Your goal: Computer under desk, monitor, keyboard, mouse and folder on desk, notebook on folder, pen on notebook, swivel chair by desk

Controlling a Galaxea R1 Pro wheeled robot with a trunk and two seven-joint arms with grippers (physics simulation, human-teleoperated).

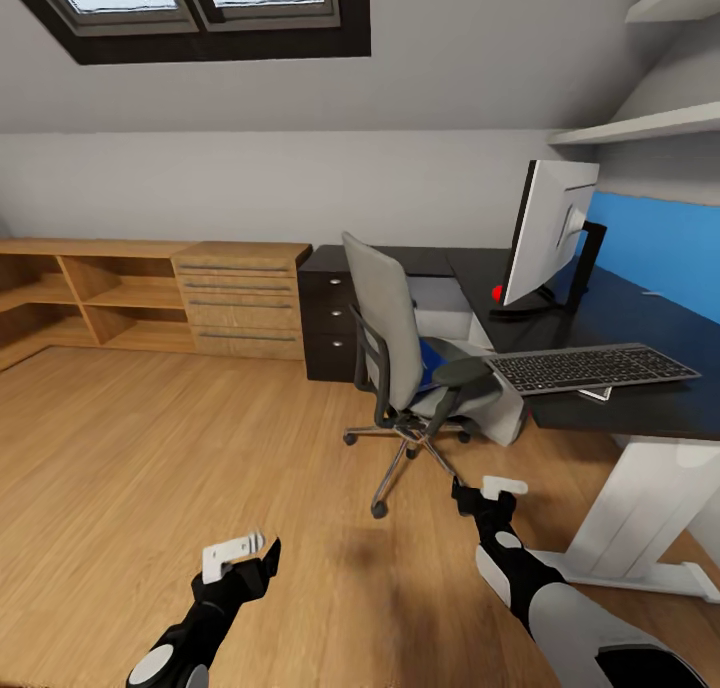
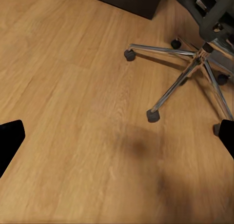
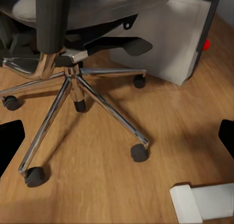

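The swivel chair stands on the wood floor just left of the black desk, its back toward me. The blue folder lies on its seat. On the desk, the monitor stands with its silver back to me, and the keyboard lies near the front edge. A thin white-edged corner pokes out from under the keyboard. The light grey computer sits under the desk behind the chair. Both grippers hang low and open, holding nothing: left, right, near the chair's chrome base.
A black drawer unit stands at the desk's left end, with low wooden shelving along the wall beyond it. The desk's white leg and foot are close to my right arm. Open floor lies to the left.
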